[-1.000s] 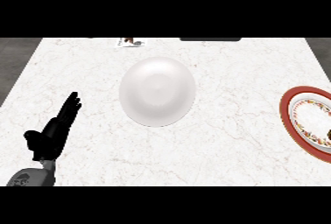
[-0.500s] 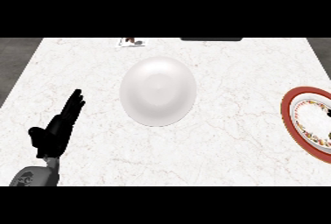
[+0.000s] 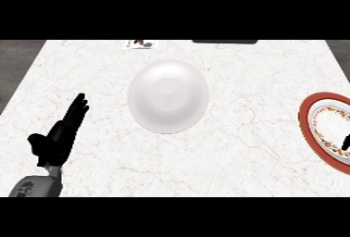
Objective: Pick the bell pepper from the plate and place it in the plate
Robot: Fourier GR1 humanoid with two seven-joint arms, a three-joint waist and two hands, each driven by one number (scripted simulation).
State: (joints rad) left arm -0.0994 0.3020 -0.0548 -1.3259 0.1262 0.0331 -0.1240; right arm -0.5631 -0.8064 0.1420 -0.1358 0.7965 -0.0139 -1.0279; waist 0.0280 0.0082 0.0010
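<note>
A white plate [image 3: 168,95] is seen in the middle of the marble desk [image 3: 239,152], and nothing is seen on it. A red-rimmed plate [image 3: 315,134] with a flowery band is cut off by the right edge of the view. The bell pepper cannot be found in this view (a small dark shape at the right edge, over the red-rimmed plate, cannot be made out). The left hand [image 3: 58,136] is held at the lower left, fingers straight and close together, the thumb out to the side, nothing in it. It is only resting. The right hand is not clearly seen, so its fingers cannot be told.

The pepper is probably yet to be picked up. To do this step well, the pepper should be reached from above the red-rimmed plate, the fingers curled round its middle, and it should be lifted clear of the rim before it is carried over to the white plate.
</note>
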